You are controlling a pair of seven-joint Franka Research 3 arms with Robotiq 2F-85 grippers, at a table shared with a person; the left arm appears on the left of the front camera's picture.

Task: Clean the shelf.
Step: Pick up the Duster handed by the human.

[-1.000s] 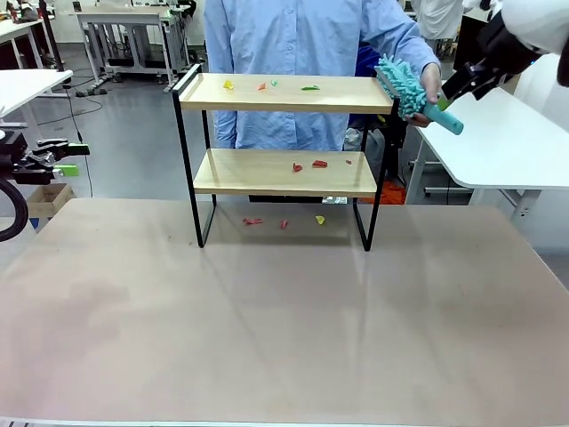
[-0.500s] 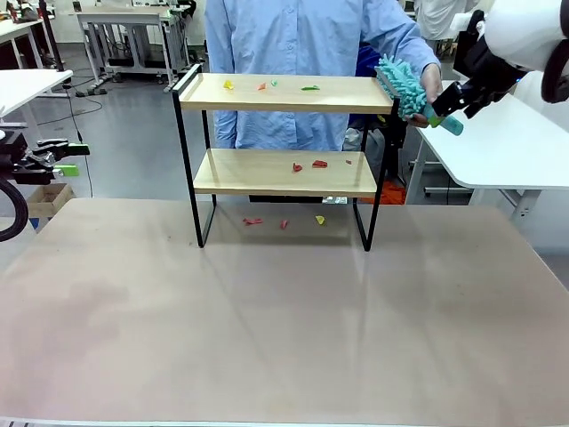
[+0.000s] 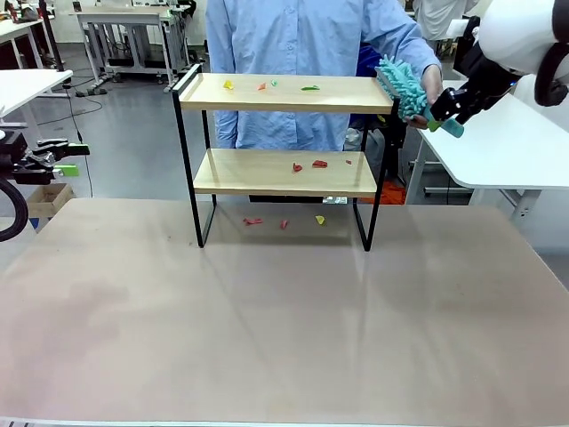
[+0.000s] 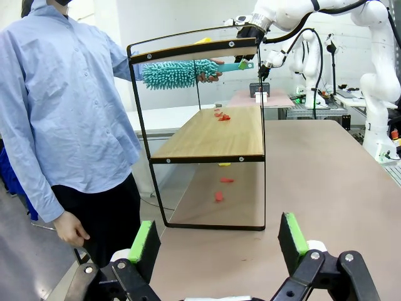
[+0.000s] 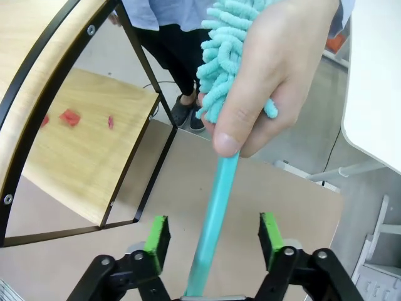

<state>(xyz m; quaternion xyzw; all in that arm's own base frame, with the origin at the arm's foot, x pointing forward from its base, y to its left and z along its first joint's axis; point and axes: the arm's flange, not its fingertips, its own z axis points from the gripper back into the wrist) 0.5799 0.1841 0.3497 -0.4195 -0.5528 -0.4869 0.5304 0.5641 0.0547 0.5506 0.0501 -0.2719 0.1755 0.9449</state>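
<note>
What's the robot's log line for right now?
phase: handover | person's hand: holds duster | right gripper: closing on it | left gripper: open

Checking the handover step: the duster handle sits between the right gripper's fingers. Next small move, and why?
Probably finish closing the right gripper on the duster handle: the handle runs between its green pads with gaps on both sides, and the person's hand holds the duster near its head. Scraps on the shelf boards wait on a firm grip.

The shelf (image 3: 267,173) stands on the table (image 3: 284,338), a person (image 3: 293,36) behind it.
Scraps (image 3: 307,165) lie on both boards and the table beneath; a duster (image 3: 400,84) in the person's hand (image 3: 433,84) is at the shelf's right end.
</note>
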